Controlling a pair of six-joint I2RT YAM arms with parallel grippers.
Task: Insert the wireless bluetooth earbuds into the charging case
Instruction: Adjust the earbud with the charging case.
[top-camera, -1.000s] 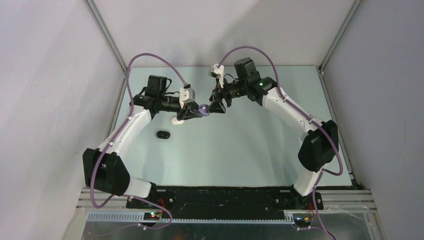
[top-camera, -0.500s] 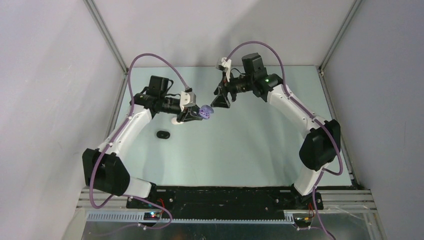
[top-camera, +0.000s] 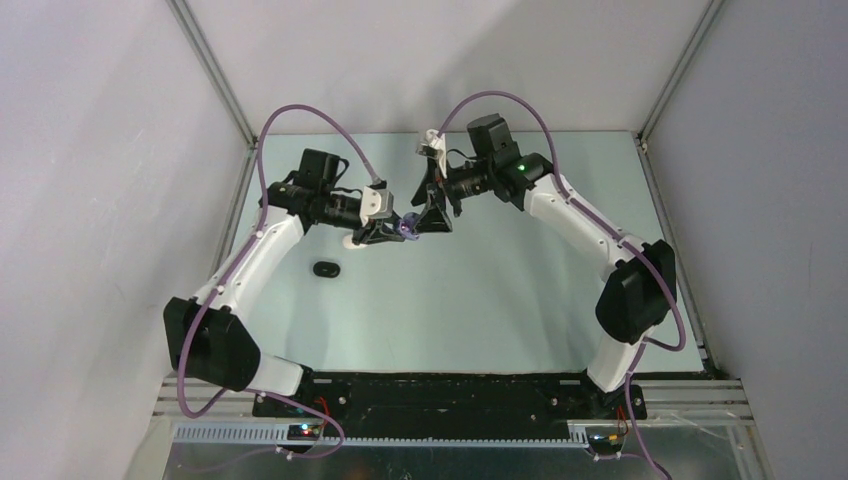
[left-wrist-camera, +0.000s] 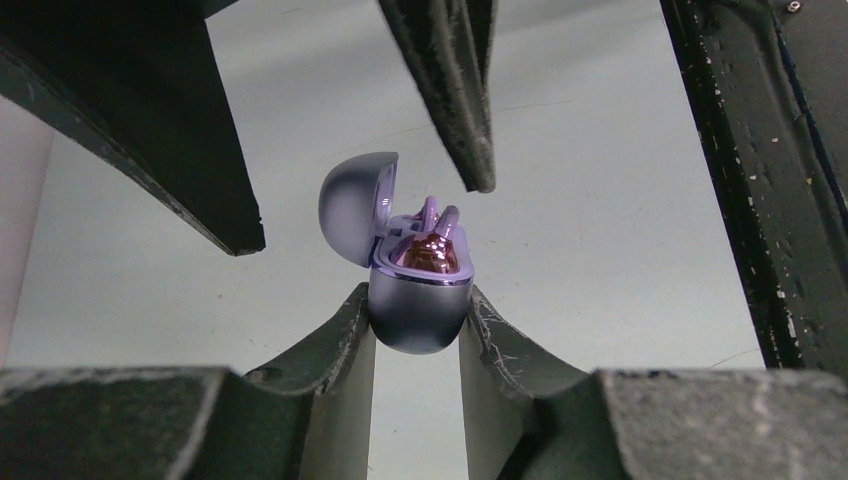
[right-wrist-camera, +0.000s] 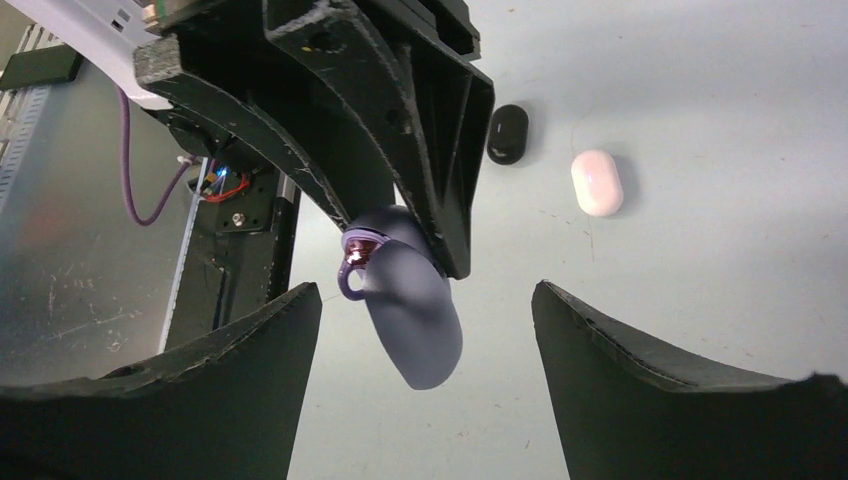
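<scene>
My left gripper (left-wrist-camera: 417, 300) is shut on the base of a lavender charging case (left-wrist-camera: 415, 315), held above the table. Its lid (left-wrist-camera: 352, 205) stands open. A glossy pink-purple earbud (left-wrist-camera: 428, 252) sits in the case. In the top view the case (top-camera: 407, 227) hangs between both grippers. My right gripper (right-wrist-camera: 425, 290) is open, its fingers (left-wrist-camera: 455, 90) on either side of the case (right-wrist-camera: 412, 320) without touching it. It holds nothing.
A black oval case (right-wrist-camera: 507, 132) and a white oval case (right-wrist-camera: 597, 182) lie on the pale green table (top-camera: 480, 300), left of the grippers. From above, the black case (top-camera: 325, 269) is nearer the bases and the white case (top-camera: 353, 240) sits under the left gripper.
My right gripper drew back up and away from the case, then returned to it with its jaws wider. The left gripper kept its hold and barely moved.
</scene>
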